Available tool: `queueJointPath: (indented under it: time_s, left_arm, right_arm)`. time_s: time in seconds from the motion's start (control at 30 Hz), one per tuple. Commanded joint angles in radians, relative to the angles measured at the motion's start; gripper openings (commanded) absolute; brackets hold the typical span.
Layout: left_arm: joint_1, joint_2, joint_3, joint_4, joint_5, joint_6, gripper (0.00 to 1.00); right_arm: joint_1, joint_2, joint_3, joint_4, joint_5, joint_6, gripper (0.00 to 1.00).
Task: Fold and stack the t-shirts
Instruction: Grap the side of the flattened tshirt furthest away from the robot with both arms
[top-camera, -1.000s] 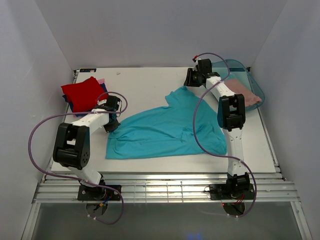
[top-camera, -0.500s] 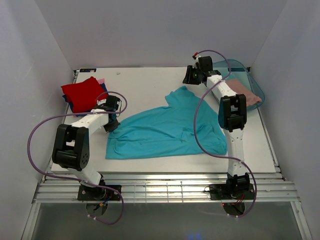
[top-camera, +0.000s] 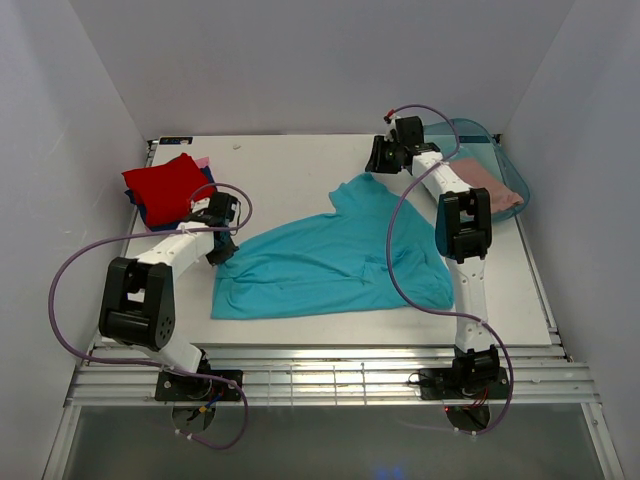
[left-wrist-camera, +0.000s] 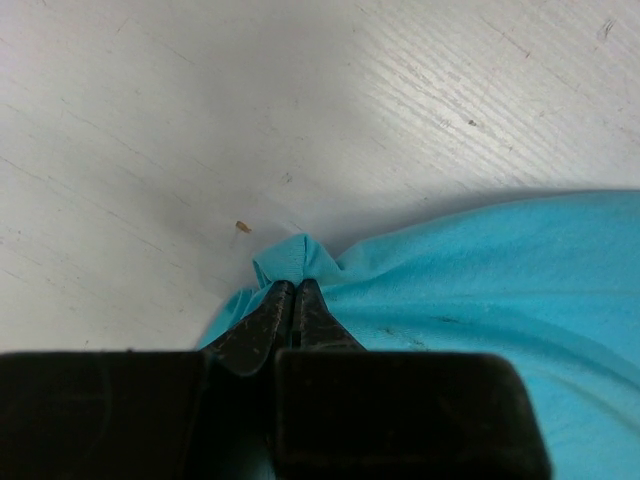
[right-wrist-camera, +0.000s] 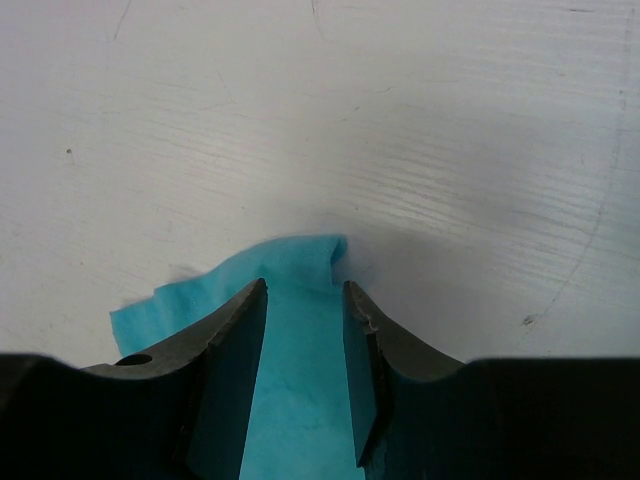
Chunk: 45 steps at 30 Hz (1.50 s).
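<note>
Teal t-shirt (top-camera: 330, 265), seen from above, lies unfolded on the surface (top-camera: 290, 170); a red t-shirt (top-camera: 165, 185) tops the folded stack (top-camera: 145, 212). Left wrist: left end effector (left-wrist-camera: 292, 290) clamped on the teal edge. Right wrist: right end effector (right-wrist-camera: 305, 290), parted, straddles a corner.

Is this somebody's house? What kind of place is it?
Probably a robot lab booth: white walls box in a table, two robot arms are bolted at its edge, and a teal t-shirt lies spread.
</note>
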Motion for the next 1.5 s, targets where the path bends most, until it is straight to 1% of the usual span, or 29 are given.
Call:
queueJointPath:
  time_s: [0.0, 0.4, 0.5, 0.63, 0.8, 0.87, 0.9, 0.93, 1.0, 1.03, 1.1, 1.17, 1.2, 1.27, 1.3, 1.37, 1.4, 1.47]
  left_arm:
    - [0.007, -0.059, -0.013, -0.015, -0.031, 0.004, 0.08]
    - [0.007, -0.062, -0.018, -0.020, -0.039, 0.003, 0.08]
    - [0.005, -0.055, -0.013, -0.020, -0.038, 0.003, 0.08]
    - [0.005, -0.047, -0.009, -0.020, -0.033, 0.003, 0.08]
    - [0.005, -0.036, -0.008, -0.020, -0.025, 0.001, 0.08]
    - [0.005, -0.036, -0.013, -0.020, -0.025, 0.000, 0.08]
    - [0.005, -0.036, -0.013, -0.020, -0.025, -0.002, 0.08]
    - [0.005, -0.036, -0.015, -0.020, -0.025, 0.000, 0.08]
    - [0.005, -0.038, -0.016, -0.020, -0.028, 0.000, 0.08]
    - [0.005, -0.038, -0.015, -0.019, -0.030, 0.001, 0.08]
    - [0.005, -0.039, -0.013, -0.017, -0.030, 0.001, 0.08]
    - [0.005, -0.039, -0.010, -0.011, -0.031, 0.004, 0.07]
    - [0.007, -0.036, -0.007, -0.002, -0.030, 0.010, 0.07]
    - [0.005, -0.029, 0.007, 0.004, -0.019, 0.023, 0.07]
    - [0.007, -0.017, 0.014, 0.009, -0.018, 0.026, 0.07]
    - [0.007, -0.003, 0.034, 0.015, -0.010, 0.033, 0.07]
    - [0.005, 0.000, 0.041, 0.018, -0.007, 0.035, 0.07]
    - [0.005, 0.007, 0.057, 0.027, 0.005, 0.046, 0.06]
  right_arm:
    - [0.006, 0.029, 0.016, 0.006, -0.019, -0.003, 0.42]
    - [0.012, 0.063, 0.030, 0.004, -0.039, 0.011, 0.41]
    - [0.020, 0.066, 0.018, 0.003, -0.046, 0.004, 0.40]
    - [0.027, 0.068, 0.018, 0.007, -0.049, -0.002, 0.32]
    - [0.032, 0.080, 0.044, 0.007, -0.060, 0.003, 0.31]
    - [0.032, 0.086, 0.056, 0.007, -0.065, 0.006, 0.26]
    - [0.034, 0.086, 0.058, 0.007, -0.065, 0.004, 0.20]
    - [0.034, 0.085, 0.056, 0.010, -0.066, 0.000, 0.08]
    - [0.034, 0.080, 0.047, 0.015, -0.066, -0.006, 0.08]
    - [0.035, 0.068, 0.042, 0.015, -0.062, -0.011, 0.08]
    - [0.038, 0.034, -0.020, 0.039, -0.031, -0.025, 0.08]
    - [0.040, -0.050, -0.082, 0.065, -0.011, -0.043, 0.08]
    - [0.041, -0.081, -0.143, 0.082, -0.003, -0.049, 0.08]
    - [0.046, -0.177, -0.200, 0.085, 0.009, -0.072, 0.08]
    - [0.049, -0.237, -0.258, 0.084, 0.016, -0.080, 0.08]
    - [0.055, -0.300, -0.323, 0.087, 0.030, -0.098, 0.08]
    - [0.057, -0.361, -0.393, 0.099, 0.035, -0.103, 0.08]
    - [0.061, -0.412, -0.450, 0.099, 0.040, -0.109, 0.08]
